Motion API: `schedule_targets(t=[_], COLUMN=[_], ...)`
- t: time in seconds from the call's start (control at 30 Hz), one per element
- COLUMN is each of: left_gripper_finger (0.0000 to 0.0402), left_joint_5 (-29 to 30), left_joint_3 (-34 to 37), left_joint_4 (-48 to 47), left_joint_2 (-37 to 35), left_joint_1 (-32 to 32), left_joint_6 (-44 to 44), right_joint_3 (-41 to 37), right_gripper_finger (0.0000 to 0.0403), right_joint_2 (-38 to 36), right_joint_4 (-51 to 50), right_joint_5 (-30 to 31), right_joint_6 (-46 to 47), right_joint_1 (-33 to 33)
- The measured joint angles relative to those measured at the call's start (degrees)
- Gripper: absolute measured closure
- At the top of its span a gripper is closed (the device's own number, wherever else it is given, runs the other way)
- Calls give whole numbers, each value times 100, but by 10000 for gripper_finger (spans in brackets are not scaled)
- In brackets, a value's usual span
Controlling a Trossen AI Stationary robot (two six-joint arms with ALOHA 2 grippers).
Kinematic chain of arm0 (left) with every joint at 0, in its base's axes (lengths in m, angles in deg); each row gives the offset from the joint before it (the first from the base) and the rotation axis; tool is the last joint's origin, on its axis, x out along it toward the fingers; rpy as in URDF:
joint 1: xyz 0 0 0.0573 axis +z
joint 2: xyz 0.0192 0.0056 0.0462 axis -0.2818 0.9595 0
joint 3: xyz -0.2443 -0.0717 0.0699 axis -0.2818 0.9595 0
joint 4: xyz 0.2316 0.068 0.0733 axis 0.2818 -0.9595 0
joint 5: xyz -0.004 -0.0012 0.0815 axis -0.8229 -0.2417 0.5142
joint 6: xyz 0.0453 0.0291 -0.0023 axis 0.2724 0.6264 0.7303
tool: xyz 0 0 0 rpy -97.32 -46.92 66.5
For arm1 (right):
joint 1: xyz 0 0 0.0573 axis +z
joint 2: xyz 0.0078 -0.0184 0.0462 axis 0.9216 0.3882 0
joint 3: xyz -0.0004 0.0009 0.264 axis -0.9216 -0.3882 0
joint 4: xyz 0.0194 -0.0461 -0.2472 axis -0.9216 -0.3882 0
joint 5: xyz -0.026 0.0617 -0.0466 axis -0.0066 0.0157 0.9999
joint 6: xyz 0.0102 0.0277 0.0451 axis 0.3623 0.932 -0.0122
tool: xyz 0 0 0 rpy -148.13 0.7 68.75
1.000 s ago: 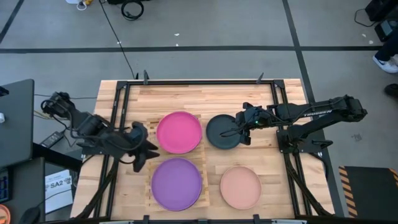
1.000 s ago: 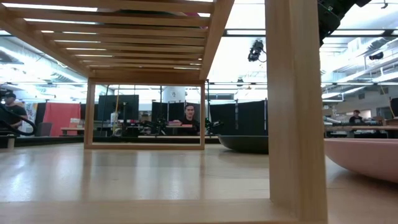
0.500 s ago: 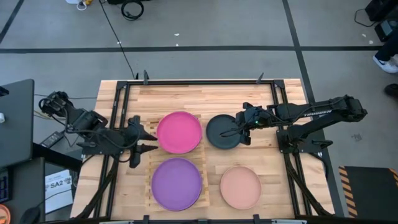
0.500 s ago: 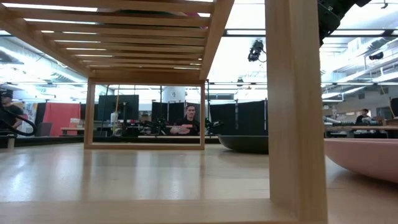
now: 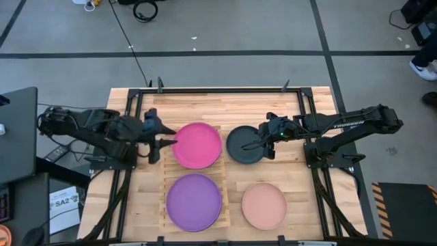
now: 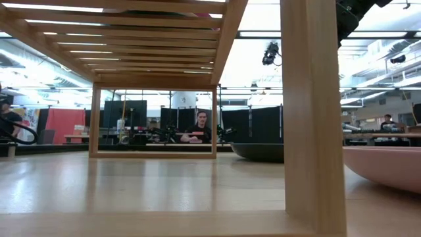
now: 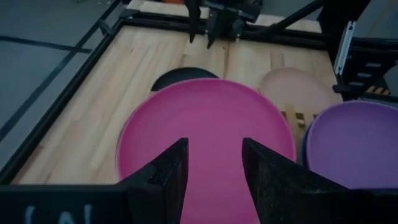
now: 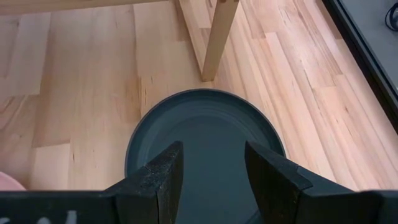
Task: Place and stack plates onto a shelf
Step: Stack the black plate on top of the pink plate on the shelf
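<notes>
A magenta plate [image 5: 196, 145] and a purple plate [image 5: 194, 201] lie side by side on the wooden slat shelf [image 5: 165, 172]. A dark grey plate [image 5: 244, 145] and a salmon plate [image 5: 263, 205] rest flat on the tabletop to the right of it. My left gripper [image 5: 165, 137] is open and hovers at the magenta plate's left rim [image 7: 205, 124], its fingers pointing across the plate. My right gripper [image 5: 262, 143] is open above the right part of the dark grey plate [image 8: 205, 124]. Neither has anything between its fingers.
In the low view the shelf's upright legs [image 6: 309, 118] stand close in front, with the dark grey plate [image 6: 263, 153] and salmon plate [image 6: 388, 168] beyond. Black frame rails [image 5: 130, 116] run along the table's edges. People sit in the room behind. Bare planks lie along the far edge.
My left gripper has swung from beside the purple plate toward the table's far edge and rolled about its own axis; it now faces the magenta plate's left rim. Its fingers have stayed open. The plates have not moved.
</notes>
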Motion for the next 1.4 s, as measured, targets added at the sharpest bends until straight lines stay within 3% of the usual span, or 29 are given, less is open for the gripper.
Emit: schedule_targets(t=[0.2,0.7,1.1,1.4], left_gripper_finger=[246,246,246,246], left_joint_5=[-494,-500,-502,-502], left_joint_3=[927,3288,4161,4242], left_joint_4=[808,2631,3306,3501], left_joint_2=[-735,-2503,-3024,-3049], left_joint_1=[439,581,578,578], left_joint_6=[286,330,329,420], right_joint_3=[2,7,4,4], right_gripper_finger=[226,226,227,227], right_joint_2=[0,223,807,1668], right_joint_4=[7,45,74,114], right_joint_5=[2,-293,-582,-540], right_joint_6=[3,16,302,319], right_joint_1=[0,98,941,1149])
